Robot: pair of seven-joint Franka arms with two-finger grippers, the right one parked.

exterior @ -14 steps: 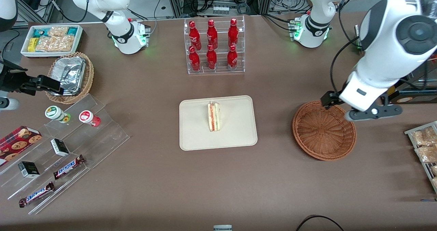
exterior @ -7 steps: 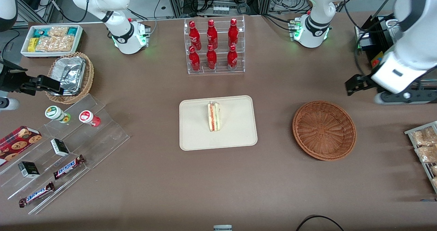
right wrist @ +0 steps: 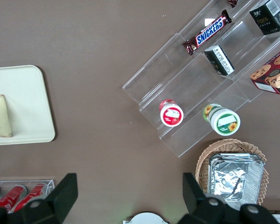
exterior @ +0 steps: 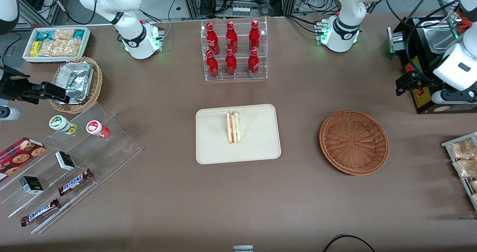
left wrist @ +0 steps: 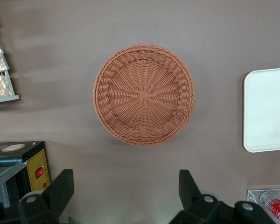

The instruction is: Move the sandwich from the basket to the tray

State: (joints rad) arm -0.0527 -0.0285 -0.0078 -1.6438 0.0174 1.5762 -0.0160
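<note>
The sandwich (exterior: pixel 233 127), a pale wedge with red and green filling, lies on the cream tray (exterior: pixel 257 147) in the middle of the table; the right wrist view also catches the sandwich (right wrist: pixel 0 116) on the tray (right wrist: pixel 28 93). The reddish-brown basket (exterior: pixel 354 142) sits with nothing in it, toward the working arm's end. My gripper (exterior: pixel 406 82) hangs high above the table, farther from the front camera than the basket and well apart from it. In the left wrist view my gripper (left wrist: pixel 125 189) is open with nothing between its fingers, looking down on the basket (left wrist: pixel 143 94) and a tray edge (left wrist: pixel 268 109).
A black box with a metal pan (exterior: pixel 425 50) stands close beside my gripper. A rack of red bottles (exterior: pixel 234 50) stands farther back than the tray. Snack packets (exterior: pixel 464 158) lie at the working arm's end. A tan basket with foil (exterior: pixel 76 82) and clear display steps (exterior: pixel 74 158) are at the parked arm's end.
My gripper has drawn away from above the basket's rim, moving toward the working arm's end and farther from the front camera. Sandwich, tray and basket have not moved.
</note>
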